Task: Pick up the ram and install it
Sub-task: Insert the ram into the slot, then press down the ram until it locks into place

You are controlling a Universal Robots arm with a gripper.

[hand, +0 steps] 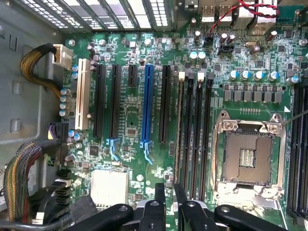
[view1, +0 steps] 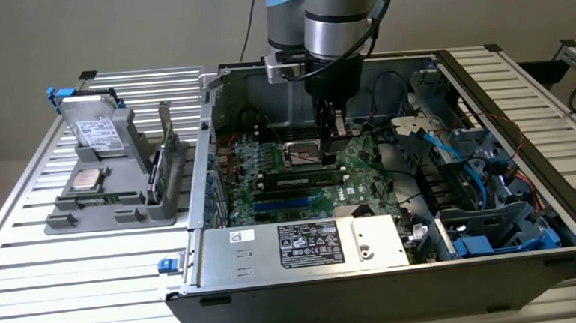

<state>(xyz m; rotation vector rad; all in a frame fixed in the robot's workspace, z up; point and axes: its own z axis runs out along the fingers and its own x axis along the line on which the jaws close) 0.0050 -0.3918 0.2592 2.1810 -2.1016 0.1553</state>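
From my remote console: a slatted aluminium table (view1: 75,272) carries a dark grey steel computer case (view1: 377,299). It lies on its side with the lid off, I judge so that its green motherboard (hand: 130,110) faces the silver-and-blue robot arm (view1: 338,16) reaching straight down into it. A silver power supply box (view1: 258,255) fills the case's near corner. At the exterior view's left, a grey plastic parts tray (view1: 101,212) props components upright, probably for easy grasping.

The black two-fingered gripper (hand: 168,188) hangs over the black memory slots (hand: 199,134) beside the bare silver processor socket (hand: 248,159). Its fingers are apart, with only board showing between them. The ram (view1: 304,178), a long thin green stick with dark chips, stands on edge in a slot, in line with that gap. Whether it is latched I cannot tell. The power supply's white label (view1: 311,244) carries print too small to read.
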